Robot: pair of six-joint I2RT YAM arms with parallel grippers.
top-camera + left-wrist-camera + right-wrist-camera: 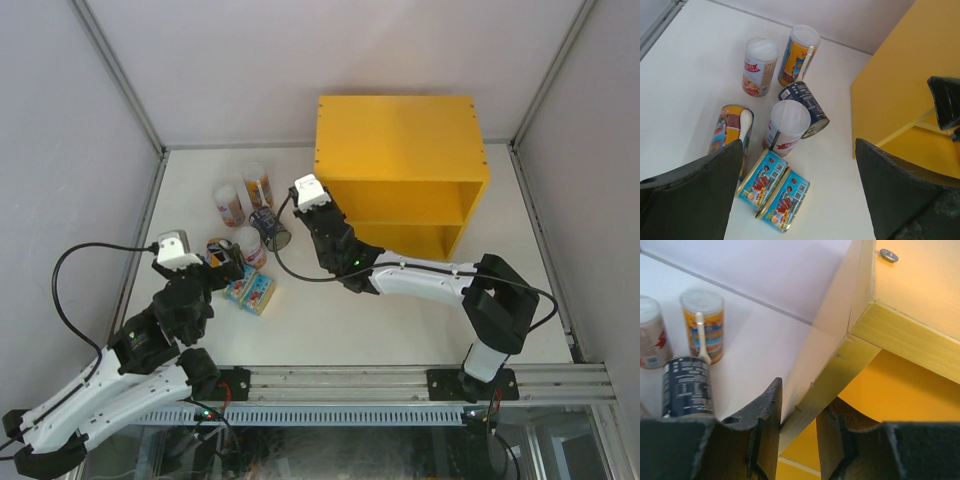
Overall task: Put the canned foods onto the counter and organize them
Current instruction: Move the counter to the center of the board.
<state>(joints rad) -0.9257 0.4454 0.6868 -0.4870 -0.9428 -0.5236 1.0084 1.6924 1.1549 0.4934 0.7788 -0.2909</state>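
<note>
While the left hand (799,150) is held open and the right hand (799,405) shut on the box (400,130), all seven cans (787,120) are left unshelved.

White table (330,320), grey walls (60,120), metal rail (400,380)

Bright yellow counter (400,135), blue-labelled tins (763,178), dark can (802,100).

Canned foods (247,244) crowd left of counter (400,130); right gripper (799,436) at its near-left corner; right arm (420,278) lies across its open front.
</note>
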